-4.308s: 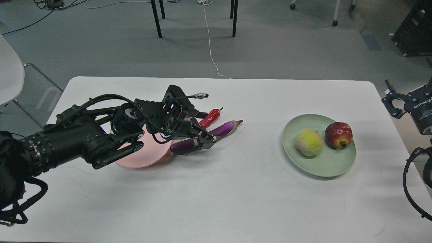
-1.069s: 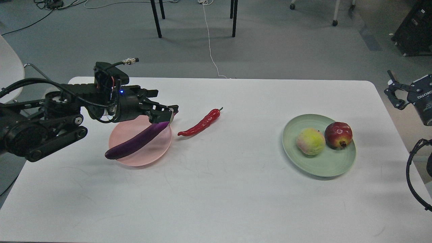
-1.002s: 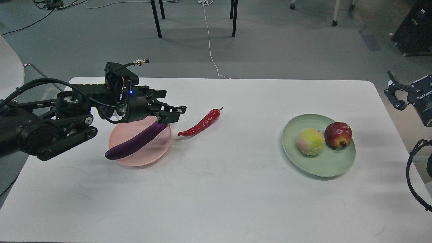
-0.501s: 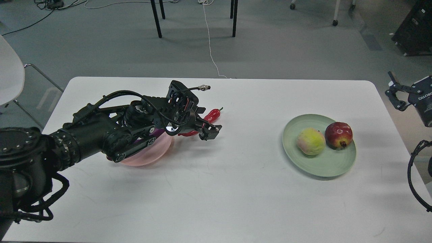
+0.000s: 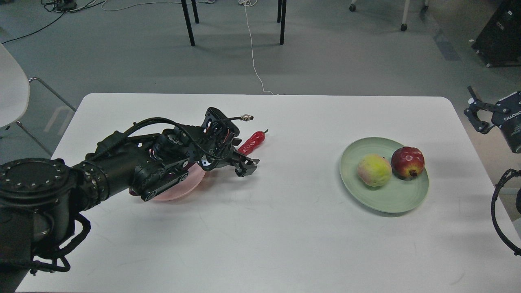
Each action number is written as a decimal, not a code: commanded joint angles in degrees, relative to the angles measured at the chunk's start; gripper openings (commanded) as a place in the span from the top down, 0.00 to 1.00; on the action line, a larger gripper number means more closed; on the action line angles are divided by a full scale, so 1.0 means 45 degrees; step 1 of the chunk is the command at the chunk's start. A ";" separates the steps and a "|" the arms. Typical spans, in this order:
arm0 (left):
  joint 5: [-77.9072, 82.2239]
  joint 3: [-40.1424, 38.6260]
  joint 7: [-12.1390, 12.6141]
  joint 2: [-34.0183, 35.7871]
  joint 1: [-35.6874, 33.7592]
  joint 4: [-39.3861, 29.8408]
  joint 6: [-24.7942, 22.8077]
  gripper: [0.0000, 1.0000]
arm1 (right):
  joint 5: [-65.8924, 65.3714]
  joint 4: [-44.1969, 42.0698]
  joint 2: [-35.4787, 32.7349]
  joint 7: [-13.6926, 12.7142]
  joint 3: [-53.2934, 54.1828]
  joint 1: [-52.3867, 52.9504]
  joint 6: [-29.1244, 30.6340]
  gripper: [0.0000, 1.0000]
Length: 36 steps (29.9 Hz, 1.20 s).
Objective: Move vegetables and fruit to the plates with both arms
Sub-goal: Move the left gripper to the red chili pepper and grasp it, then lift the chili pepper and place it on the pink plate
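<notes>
My left arm reaches over the pale pink plate [image 5: 191, 185]. Its gripper [image 5: 246, 166] is low over the table, at the lower end of the red chili pepper [image 5: 253, 141], with the fingers apart. Only the chili's upper half shows. The purple eggplant is hidden under the arm. The pale green plate [image 5: 390, 199] at the right holds the peach [image 5: 373, 170] and the pomegranate [image 5: 408, 162], side by side. My right gripper [image 5: 475, 116] hovers open and empty past the table's right edge.
The white table [image 5: 285, 236] fills the view, with a rounded far edge. A white chair [image 5: 10, 87] stands off the left corner. Black table legs and a white cable lie on the grey floor behind.
My left gripper let go of the eggplant on the pink plate, swung right to the chili and came down over its lower end. The right arm stayed still.
</notes>
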 commanded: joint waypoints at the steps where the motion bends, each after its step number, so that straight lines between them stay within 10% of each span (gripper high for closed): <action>1: 0.0017 0.0042 -0.0031 0.0020 0.0006 0.0027 -0.0022 0.26 | 0.0001 0.0002 -0.0034 0.0000 0.0001 0.0001 0.0000 0.02; 28: -0.0002 0.0355 -0.0693 -0.0019 -0.0170 -0.0207 -0.0101 0.88 | 0.0001 -0.0017 -0.0034 0.0000 0.0020 0.0040 0.0000 0.02; 36: -0.0255 0.0179 -0.0929 0.0311 -0.0969 -0.1180 -0.0120 0.90 | 0.0001 -0.0017 -0.0073 0.0000 0.0040 0.0060 0.0000 0.02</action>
